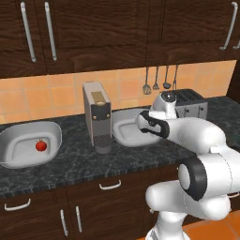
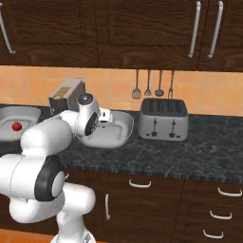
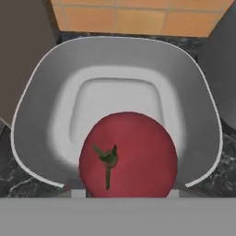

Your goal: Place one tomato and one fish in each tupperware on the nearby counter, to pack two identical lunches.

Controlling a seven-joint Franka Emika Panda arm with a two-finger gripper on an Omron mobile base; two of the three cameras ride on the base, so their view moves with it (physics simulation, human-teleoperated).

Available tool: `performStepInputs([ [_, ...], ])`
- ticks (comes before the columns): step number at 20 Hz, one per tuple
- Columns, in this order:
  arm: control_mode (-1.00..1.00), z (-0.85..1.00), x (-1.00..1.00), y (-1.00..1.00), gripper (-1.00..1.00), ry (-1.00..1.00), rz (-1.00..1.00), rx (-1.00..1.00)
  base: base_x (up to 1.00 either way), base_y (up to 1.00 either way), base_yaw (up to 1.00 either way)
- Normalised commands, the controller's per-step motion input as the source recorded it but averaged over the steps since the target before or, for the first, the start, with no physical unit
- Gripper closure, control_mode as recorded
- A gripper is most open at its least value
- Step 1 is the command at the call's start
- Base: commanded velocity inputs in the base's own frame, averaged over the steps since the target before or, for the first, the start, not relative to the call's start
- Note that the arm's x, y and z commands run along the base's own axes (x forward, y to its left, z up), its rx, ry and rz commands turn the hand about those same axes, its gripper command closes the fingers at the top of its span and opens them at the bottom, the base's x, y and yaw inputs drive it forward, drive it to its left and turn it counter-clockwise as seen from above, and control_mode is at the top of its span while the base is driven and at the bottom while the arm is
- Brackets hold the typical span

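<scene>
My tool (image 3: pixel 125 196) pinches a round red tomato with a green stem (image 3: pixel 128 156) above the shallow pale grey rounded tupperware tray (image 3: pixel 41 115) just left of the boxy silver toaster (image 2: pixel 163 119). Farther left of the toaster, a second grey tray (image 1: pixel 52 132) on the dark speckled stone tabletop (image 2: pixel 190 154) holds another small red tomato (image 1: pixel 41 146).

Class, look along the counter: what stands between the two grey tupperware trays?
A tall grey coffee machine stands on the counter between the left tupperware, which holds a tomato, and the right tupperware; the left base view shows this.
</scene>
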Motion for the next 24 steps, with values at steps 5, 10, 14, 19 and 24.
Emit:
performStepInputs([
  [5,-1.0,-0.34,1.0,0.0,1.0,0.07,0.0,0.0,0.0,0.0,0.0],
  [10,-1.0,-0.14,0.93,0.0,-1.0,0.12,-0.02,0.01,0.0,0.0,0.0],
  [14,-1.0,-0.1,0.17,0.0,-1.0,0.06,0.0,0.03,0.0,0.0,0.0],
  [19,-1.0,-0.02,-0.04,-0.01,-1.0,0.01,0.05,0.04,0.0,0.0,0.0],
  [24,-1.0,0.27,-0.38,-0.04,-1.0,-0.01,0.01,0.05,0.0,0.0,0.0],
])
